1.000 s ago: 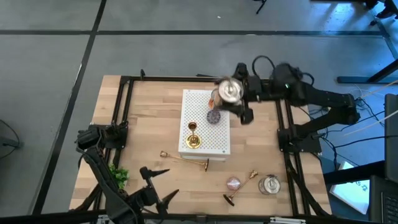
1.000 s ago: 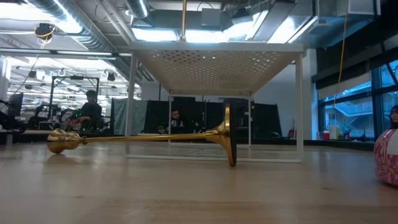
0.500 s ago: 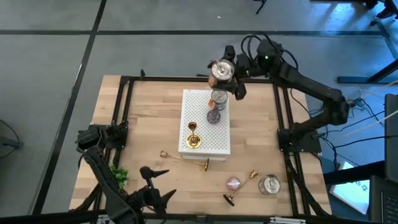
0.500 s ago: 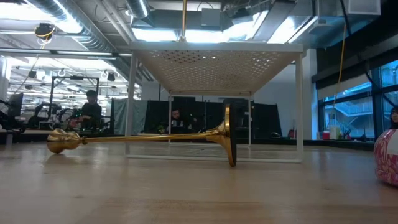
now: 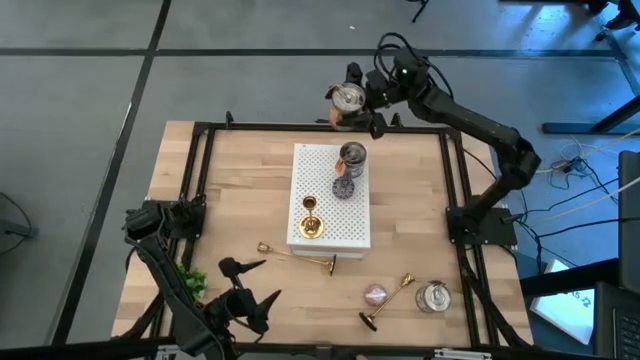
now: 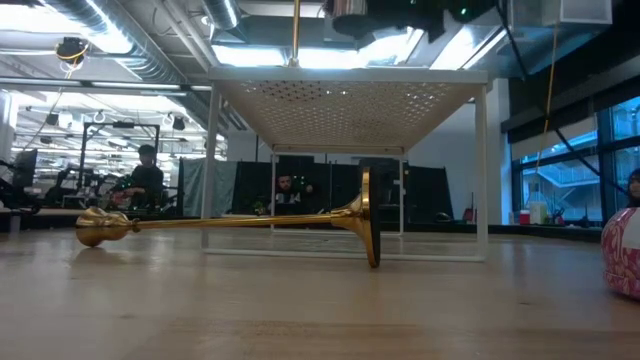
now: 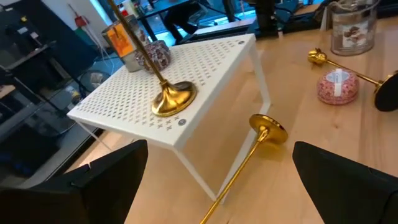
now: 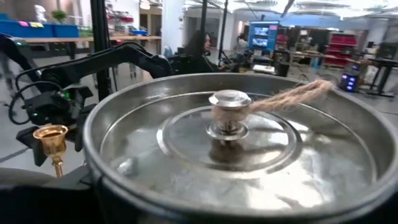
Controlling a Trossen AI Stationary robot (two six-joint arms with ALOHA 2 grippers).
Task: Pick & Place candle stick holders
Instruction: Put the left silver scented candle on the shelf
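No legible writing. Right gripper (image 5: 350, 100) grasps a jar with a silver lid (image 5: 348, 97) beyond the table's far edge. Left gripper (image 5: 245, 283) spread, empty. Candle stick holders: one upright (image 5: 311, 222) on the white shelf (image 5: 350, 230), two lying on the table (image 5: 296, 256) (image 5: 388, 298). Tin labels unreadable.

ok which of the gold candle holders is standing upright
The holder on the white perforated stand, candle holder. The other two lie on their sides on the table: one just in front of the stand, one near the pink disc.

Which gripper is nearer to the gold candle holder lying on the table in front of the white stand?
Left. The left gripper is open just beside the lying candle holder; the right gripper, holding a jar with a silver lid, is beyond the white stand.
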